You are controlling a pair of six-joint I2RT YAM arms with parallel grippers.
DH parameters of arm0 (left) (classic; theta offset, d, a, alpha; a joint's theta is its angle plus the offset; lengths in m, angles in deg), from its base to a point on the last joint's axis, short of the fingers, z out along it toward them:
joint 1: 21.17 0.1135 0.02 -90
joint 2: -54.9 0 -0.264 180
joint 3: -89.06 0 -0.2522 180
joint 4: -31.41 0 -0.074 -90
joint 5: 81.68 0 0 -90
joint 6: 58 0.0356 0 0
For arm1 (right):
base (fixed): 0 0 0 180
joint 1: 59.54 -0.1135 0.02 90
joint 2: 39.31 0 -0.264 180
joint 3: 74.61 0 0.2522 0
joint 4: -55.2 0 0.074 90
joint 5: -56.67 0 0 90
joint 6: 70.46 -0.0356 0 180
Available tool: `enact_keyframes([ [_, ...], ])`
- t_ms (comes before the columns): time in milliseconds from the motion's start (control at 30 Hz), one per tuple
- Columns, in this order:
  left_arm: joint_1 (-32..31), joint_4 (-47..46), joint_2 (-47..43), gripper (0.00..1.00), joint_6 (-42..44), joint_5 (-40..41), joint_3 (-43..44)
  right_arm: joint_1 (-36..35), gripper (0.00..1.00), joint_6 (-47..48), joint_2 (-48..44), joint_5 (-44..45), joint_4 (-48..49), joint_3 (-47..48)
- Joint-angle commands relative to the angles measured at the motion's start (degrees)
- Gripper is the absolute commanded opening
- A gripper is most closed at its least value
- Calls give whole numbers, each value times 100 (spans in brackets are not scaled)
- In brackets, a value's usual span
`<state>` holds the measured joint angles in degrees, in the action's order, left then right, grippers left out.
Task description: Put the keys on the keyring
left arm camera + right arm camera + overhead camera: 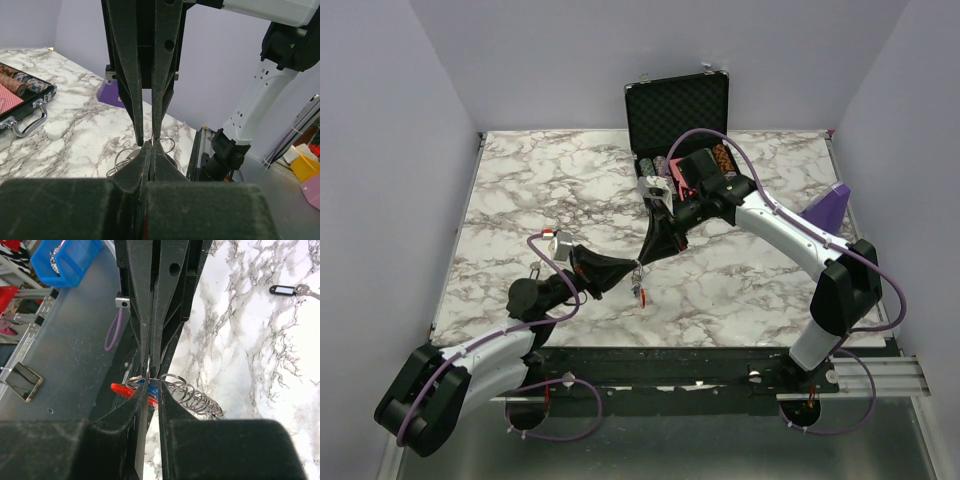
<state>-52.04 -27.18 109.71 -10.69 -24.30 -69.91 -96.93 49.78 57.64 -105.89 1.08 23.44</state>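
Both grippers meet tip to tip over the near middle of the marble table (520, 200): your left gripper (151, 149) and right gripper (152, 386) each have their fingers pressed shut on the same small bunch. From the right wrist you see the red end of the keyring (121, 388) poking out beside the right fingers and a coil of silver rings (195, 397) fanning out on the other side, while the left fingers (137, 300) pinch a thin ring of that coil from above. One key (305, 289) with a dark-rimmed tag (281, 289) lies well apart on the marble.
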Motion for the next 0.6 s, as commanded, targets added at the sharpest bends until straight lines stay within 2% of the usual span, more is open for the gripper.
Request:
enact_keyframes([
  [0, -50, -209, -128, 0, 59, 45, 29, 30, 20, -71, -123, -198, 98, -53],
  [333, -103, 845, -523, 0, 473, 195, 196, 38, 23, -97, -167, -312, 90, -53],
  [567, -129, 1241, -699, 0, 631, 256, 301, 30, 23, -132, -150, -338, 107, -79],
])
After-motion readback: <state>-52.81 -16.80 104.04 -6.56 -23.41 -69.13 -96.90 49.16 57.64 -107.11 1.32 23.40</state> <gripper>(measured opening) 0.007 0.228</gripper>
